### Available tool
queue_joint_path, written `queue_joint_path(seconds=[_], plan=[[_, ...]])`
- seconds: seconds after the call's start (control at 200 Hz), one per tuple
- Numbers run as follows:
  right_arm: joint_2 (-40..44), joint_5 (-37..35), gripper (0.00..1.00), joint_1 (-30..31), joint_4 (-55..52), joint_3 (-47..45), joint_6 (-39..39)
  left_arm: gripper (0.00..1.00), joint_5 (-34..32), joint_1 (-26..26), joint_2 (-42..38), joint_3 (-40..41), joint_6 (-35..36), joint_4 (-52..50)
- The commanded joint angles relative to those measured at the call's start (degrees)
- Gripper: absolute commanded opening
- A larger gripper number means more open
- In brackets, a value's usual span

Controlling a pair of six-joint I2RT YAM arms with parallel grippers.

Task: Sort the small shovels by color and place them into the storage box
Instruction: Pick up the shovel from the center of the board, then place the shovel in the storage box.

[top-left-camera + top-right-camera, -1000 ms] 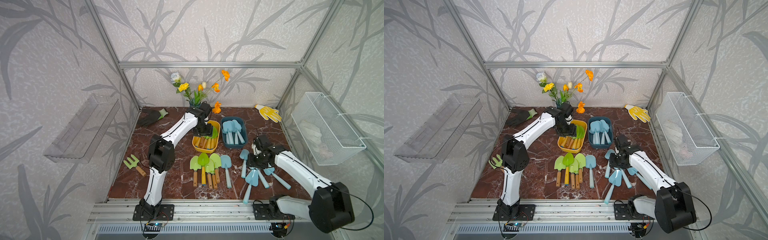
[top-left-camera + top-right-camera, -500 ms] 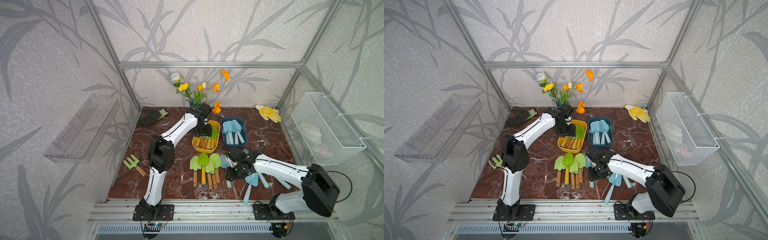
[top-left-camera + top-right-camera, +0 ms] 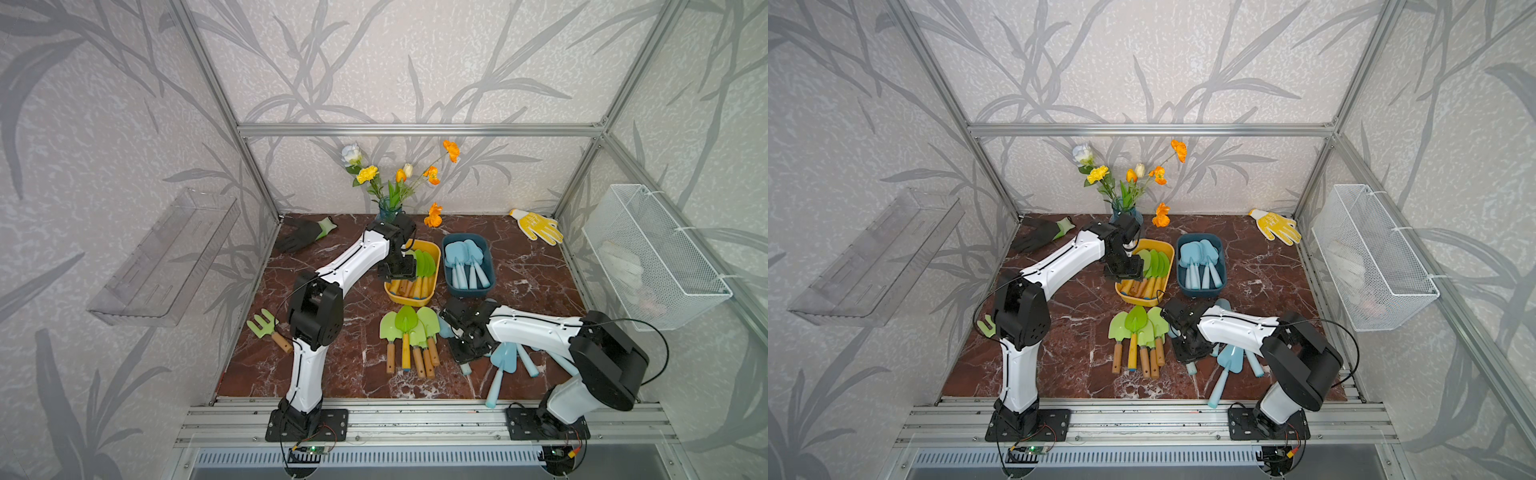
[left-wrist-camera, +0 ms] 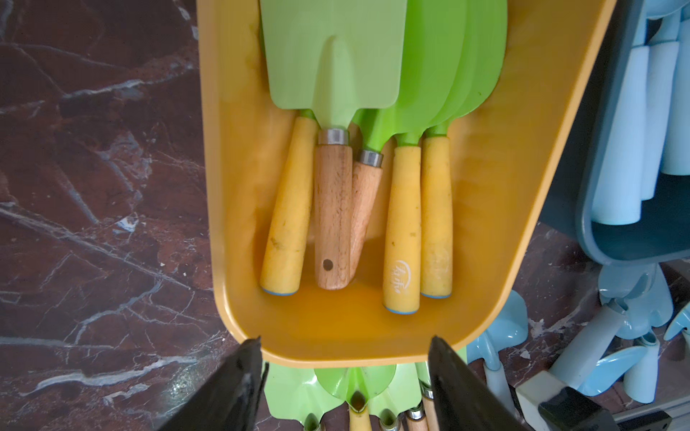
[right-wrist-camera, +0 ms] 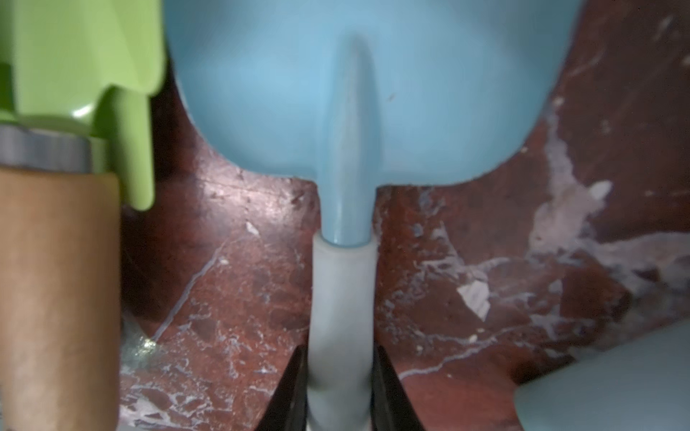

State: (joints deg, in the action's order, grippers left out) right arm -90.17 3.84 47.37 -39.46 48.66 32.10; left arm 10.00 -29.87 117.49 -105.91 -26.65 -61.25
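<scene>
Several green shovels with wooden or yellow handles lie in the yellow box. My left gripper hovers open over that box's near rim, holding nothing. Pale blue shovels fill the dark blue box. On the table lie a bunch of green shovels and, to their right, loose blue shovels. Between the two heaps, my right gripper is shut on the handle of a blue shovel that rests on the marble. In both top views this gripper sits low, just right of the green bunch.
A green rake lies at the left by the left arm. A flower vase, a black glove and a yellow glove line the back. A wire basket hangs on the right wall, a clear shelf on the left.
My right arm swung left from the blue heap to the blue shovel beside the green bunch, and its jaws closed on the handle. The left arm moved slightly.
</scene>
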Motion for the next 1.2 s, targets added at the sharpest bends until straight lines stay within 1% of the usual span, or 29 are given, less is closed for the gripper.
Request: queue_joint_path(seconds=[0.0, 0.18, 0.295, 0.36, 0.475, 0.595, 0.765, 0.915, 0.99, 1.045, 1.195], plan=[[4.25, -1.60, 0.14, 0.17, -3.15, -0.51, -0.45, 0.71, -0.22, 0.31, -2.48, 0.56, -0.28, 0.60], [10.79, -3.17, 0.14, -0.14, -8.62, 1.60, -1.70, 0.71, -0.22, 0.50, -2.42, -0.11, -0.48, 0.66], [12.63, -4.78, 0.15, -1.51, -11.77, 5.27, -3.32, 0.71, -0.24, 0.68, -2.60, 0.03, -0.50, 0.59], [12.66, -5.07, 0.15, -4.10, -12.80, 8.08, -4.95, 0.71, -0.50, 0.60, -2.87, 0.40, -0.42, 0.65], [11.21, -3.70, 0.15, -12.08, -11.24, 13.01, -8.14, 0.71, -0.95, 0.71, -4.22, 2.25, -0.70, 1.24], [6.76, -1.68, 0.15, -20.25, -6.56, 19.00, -9.90, 0.71, -1.44, 0.73, -6.00, 5.94, -0.95, 2.10], [-3.37, 1.76, 0.16, -27.53, -4.90, 28.80, -12.83, 0.71, -2.70, 0.69, -9.70, 12.78, -1.29, 2.68], [-12.42, 3.56, 0.16, -30.26, -5.13, 35.06, -15.93, 0.71, -2.54, 0.39, -14.00, 19.41, -1.29, 3.12], [-15.49, 3.68, 0.16, -31.08, -5.01, 36.94, -16.83, 0.72, -2.96, 0.02, -16.21, 22.86, -1.26, 3.18], [-17.39, 4.07, 0.16, -31.59, -4.67, 37.87, -17.01, 0.74, -2.79, -0.15, -17.96, 25.50, -1.34, 3.52], [-21.96, 5.55, 0.17, -32.06, -3.91, 39.90, -17.90, 0.75, -2.09, -1.14, -21.63, 31.82, -1.64, 4.60]])
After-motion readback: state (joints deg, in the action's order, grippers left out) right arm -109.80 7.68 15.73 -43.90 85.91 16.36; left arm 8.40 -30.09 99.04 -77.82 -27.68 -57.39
